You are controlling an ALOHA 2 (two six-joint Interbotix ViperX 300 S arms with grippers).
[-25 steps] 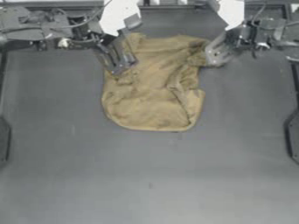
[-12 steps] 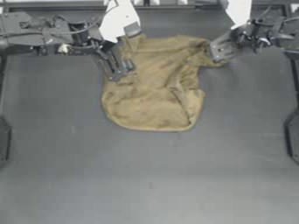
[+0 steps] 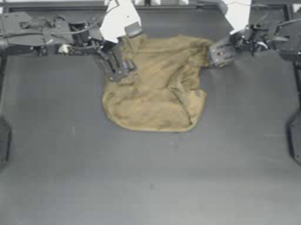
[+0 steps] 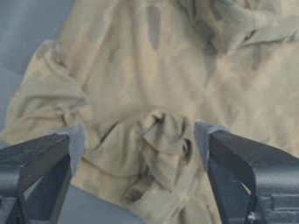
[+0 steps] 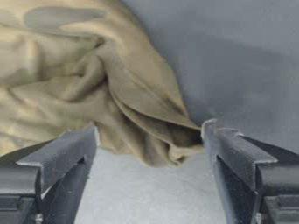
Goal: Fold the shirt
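Observation:
The tan shirt lies crumpled at the back middle of the table, its rounded end toward the front. My left gripper hovers at the shirt's left edge, open, with bunched cloth between its fingers but not clamped. My right gripper stands open at the shirt's upper right corner, where a folded tip of cloth lies between its fingers, also free.
Dark table surface stretches out in front of the shirt. Arm bases and cables crowd the back edge at left and right. Dark fixtures sit at the table's left and right edges.
Both grippers are still at the shirt's top corners and stand open. The shirt itself has barely shifted.

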